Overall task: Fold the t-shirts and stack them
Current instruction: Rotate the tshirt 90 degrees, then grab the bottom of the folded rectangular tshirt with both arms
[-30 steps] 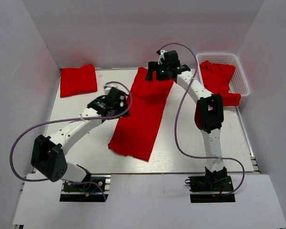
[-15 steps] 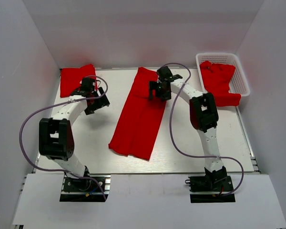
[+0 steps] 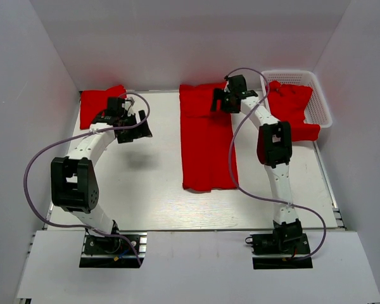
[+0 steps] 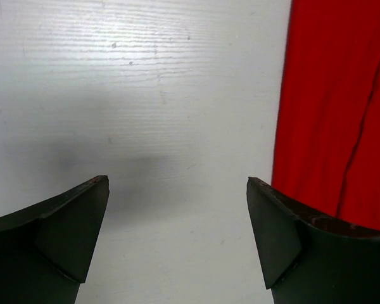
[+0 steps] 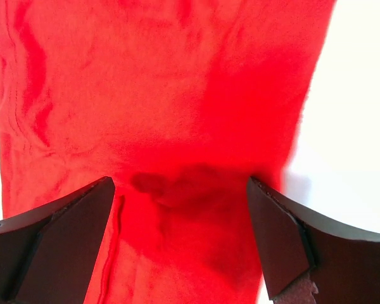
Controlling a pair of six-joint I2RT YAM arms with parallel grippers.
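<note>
Fingers wide on both my arms: right fingers (image 3: 220, 101) stretched far over the shirt (image 3: 207, 149), left fingers (image 3: 137, 129) over the desk (image 3: 145, 183), elbow bent.

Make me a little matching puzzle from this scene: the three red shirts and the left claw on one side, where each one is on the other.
1. folded t-shirt
2. long t-shirt
3. crumpled t-shirt
4. left claw

A. in the white basket, spilling over its rim
B. open, over bare table
C. far left corner
D. laid flat mid-table

Pairs: 1-C, 2-D, 3-A, 4-B
</note>
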